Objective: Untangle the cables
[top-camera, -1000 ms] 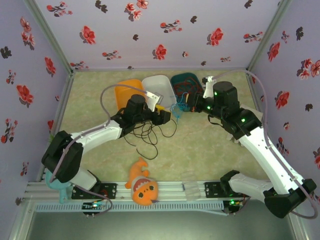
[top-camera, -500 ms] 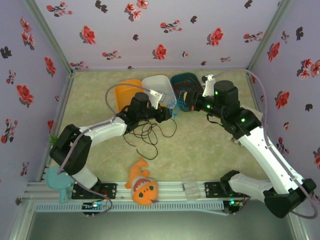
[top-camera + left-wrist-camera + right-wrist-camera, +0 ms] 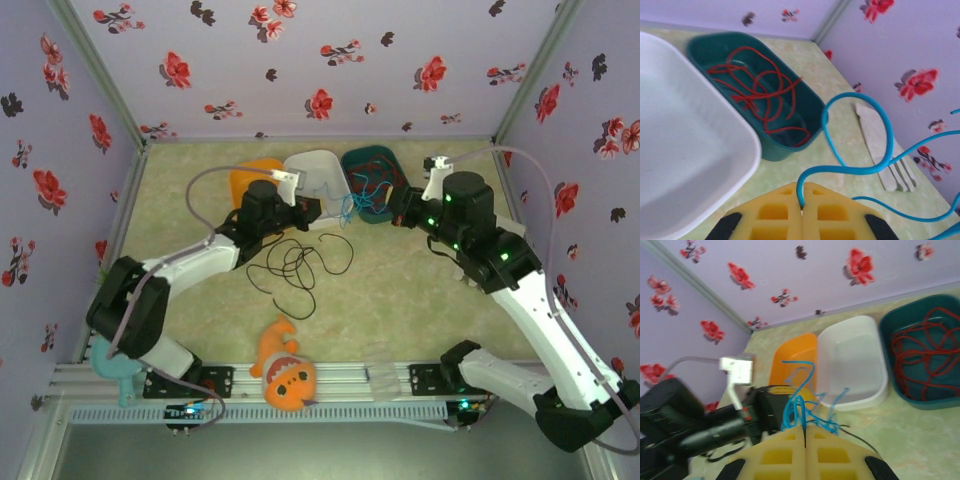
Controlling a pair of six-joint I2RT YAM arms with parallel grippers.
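Observation:
The light blue cable (image 3: 350, 205) hangs stretched between my two grippers, in front of the bins. My left gripper (image 3: 318, 210) is shut on one end of it; the left wrist view shows the strand pinched at the fingertips (image 3: 801, 197) and looping away to the right as the blue cable (image 3: 865, 135). My right gripper (image 3: 392, 205) is shut on a bunch of the blue cable (image 3: 805, 405), with its jaws (image 3: 805, 432) closed. The red cable (image 3: 375, 182) lies coiled inside the teal bin (image 3: 398, 165). The black cable (image 3: 295, 265) lies in loose loops on the table.
A white bin (image 3: 318, 172) and an orange bin (image 3: 248, 180) stand beside the teal bin at the back. An orange plush fish (image 3: 285, 372) lies at the near edge. A pale flat object (image 3: 885, 150) lies on the table by the right wall.
The grippers have pulled apart, the left one going left and back, the right one going right. The blue cable now stretches between them, and the black cable lies free on the table.

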